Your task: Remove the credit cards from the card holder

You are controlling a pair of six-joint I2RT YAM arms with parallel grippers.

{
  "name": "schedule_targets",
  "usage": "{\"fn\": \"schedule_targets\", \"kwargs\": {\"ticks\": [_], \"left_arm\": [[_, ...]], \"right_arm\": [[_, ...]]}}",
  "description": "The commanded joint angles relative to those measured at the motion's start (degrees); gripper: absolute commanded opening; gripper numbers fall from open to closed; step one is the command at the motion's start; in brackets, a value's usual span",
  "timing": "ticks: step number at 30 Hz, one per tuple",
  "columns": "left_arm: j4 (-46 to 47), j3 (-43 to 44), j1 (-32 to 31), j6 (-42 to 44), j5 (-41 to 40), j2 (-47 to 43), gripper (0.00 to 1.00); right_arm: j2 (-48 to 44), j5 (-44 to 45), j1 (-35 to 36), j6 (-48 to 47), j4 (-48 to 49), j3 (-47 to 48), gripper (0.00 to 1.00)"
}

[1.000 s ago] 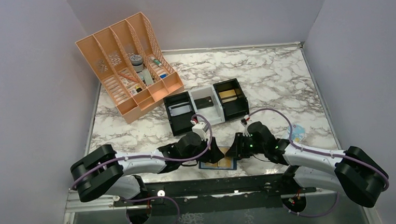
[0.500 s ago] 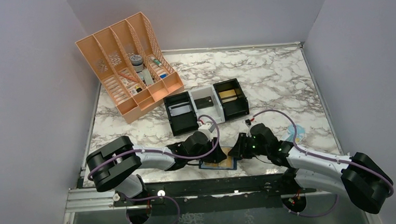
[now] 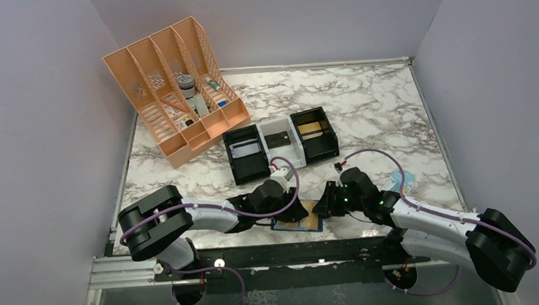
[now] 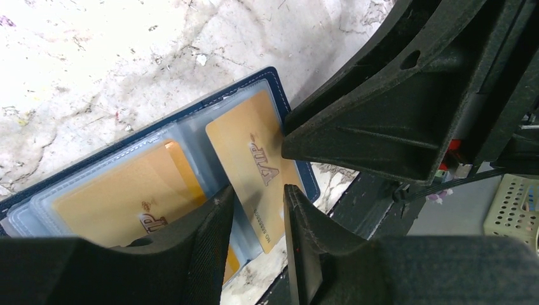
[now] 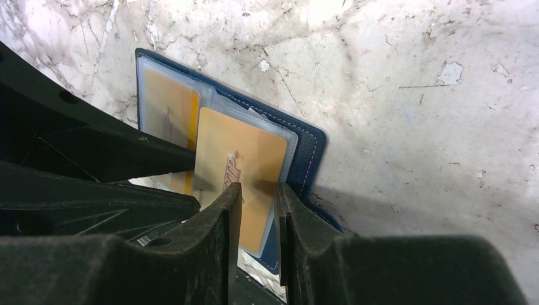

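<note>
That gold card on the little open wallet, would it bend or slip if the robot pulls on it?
The gold card lies flat with crisp edges, so it is probably stiff and light. Its glossy face, against the clear sleeve of the card holder, suggests it would slide easily yet be slippery to pinch.

Gold-tan credit cards (image 4: 251, 159) with brown script lettering, under clear blue-grey pockets (image 4: 185, 127) of a dark navy card holder (image 5: 309, 155) with pale stitching. White desk (image 3: 376, 96) veined grey-brown like marble. Orange slotted rack (image 3: 170, 81) upper left; black and white trays (image 3: 284, 148) mid-frame. Black fingers (image 5: 213, 244).
</note>
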Motion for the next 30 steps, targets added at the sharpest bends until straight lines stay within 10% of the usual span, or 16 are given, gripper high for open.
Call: {"fn": "schedule_targets", "kwargs": {"ticks": [1,30], "left_arm": [[1.9,0.4,-0.6,-0.8,0.6,0.6,0.37],[1.9,-0.7,-0.7,-2.0,-3.0,-0.4,0.15]], "right_arm": [[-0.3,1.8,-0.1,-0.8,-3.6,1.3,0.26],[5.2,3.0,-0.1,0.4,0.4,-0.7,0.26]]}}
